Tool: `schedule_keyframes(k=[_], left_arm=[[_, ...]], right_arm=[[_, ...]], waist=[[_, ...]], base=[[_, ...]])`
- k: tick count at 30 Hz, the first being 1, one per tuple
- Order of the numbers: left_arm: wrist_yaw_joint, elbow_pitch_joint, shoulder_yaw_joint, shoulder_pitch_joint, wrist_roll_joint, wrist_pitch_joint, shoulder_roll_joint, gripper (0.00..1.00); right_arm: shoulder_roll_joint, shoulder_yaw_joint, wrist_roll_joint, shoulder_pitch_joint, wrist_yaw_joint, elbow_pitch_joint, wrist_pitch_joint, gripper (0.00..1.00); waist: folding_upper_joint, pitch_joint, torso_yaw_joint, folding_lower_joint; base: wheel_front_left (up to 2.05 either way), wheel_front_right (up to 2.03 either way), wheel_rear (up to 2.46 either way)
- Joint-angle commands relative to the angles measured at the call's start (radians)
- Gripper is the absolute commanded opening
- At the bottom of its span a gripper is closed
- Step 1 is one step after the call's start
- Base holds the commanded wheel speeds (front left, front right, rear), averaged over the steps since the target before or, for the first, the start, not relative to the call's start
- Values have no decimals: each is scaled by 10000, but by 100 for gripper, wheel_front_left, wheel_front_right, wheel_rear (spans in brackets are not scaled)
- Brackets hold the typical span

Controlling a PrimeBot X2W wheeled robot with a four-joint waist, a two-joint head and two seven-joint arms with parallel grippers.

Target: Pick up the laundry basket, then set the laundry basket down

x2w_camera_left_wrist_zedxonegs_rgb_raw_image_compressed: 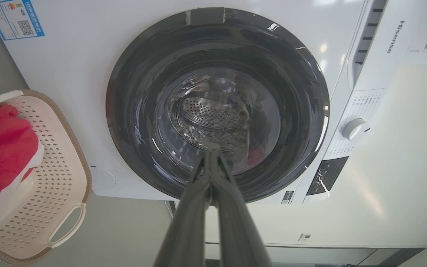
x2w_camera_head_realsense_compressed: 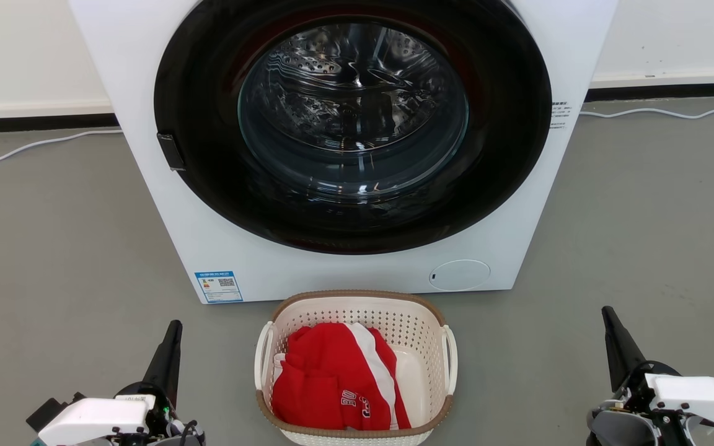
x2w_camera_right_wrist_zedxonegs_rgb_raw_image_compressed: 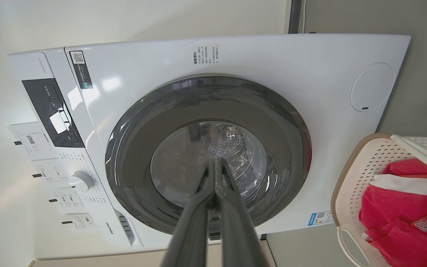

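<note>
The cream, perforated, brown-rimmed basket point(x2w_camera_head_realsense_compressed: 394, 319) is filled with red cloth point(x2w_camera_head_realsense_compressed: 326, 378), set before the washer point(x2w_camera_head_realsense_compressed: 146, 93) and flanked by the clenched left gripper point(x2w_camera_head_realsense_compressed: 174, 329) and right gripper point(x2w_camera_head_realsense_compressed: 608, 317).

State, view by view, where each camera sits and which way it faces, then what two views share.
Head view: on the head, facing forward and down at the washing machine and laundry basket; left gripper and right gripper low, both shut.
Left wrist view: left wrist, along its shut fingers toward the machine's door; basket at left.
Right wrist view: right wrist, along its shut fingers toward the same door; basket at right.
Shared: both wrist views show the door and the basket's red garment.
</note>
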Motion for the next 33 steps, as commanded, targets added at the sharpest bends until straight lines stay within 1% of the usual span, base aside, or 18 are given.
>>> schedule_keyframes(k=[1,33], left_arm=[[-73,-293,293,-555,-51,60,108,0],[-73,-293,293,-555,-51,60,108,0]], right_arm=[[-106,179,68,-413,73,-280,104,0],[-106,179,68,-413,73,-280,104,0]], waist=[[0,0,0,0],[0,0,0,0]], base=[[0,0,0],[0,0,0]])
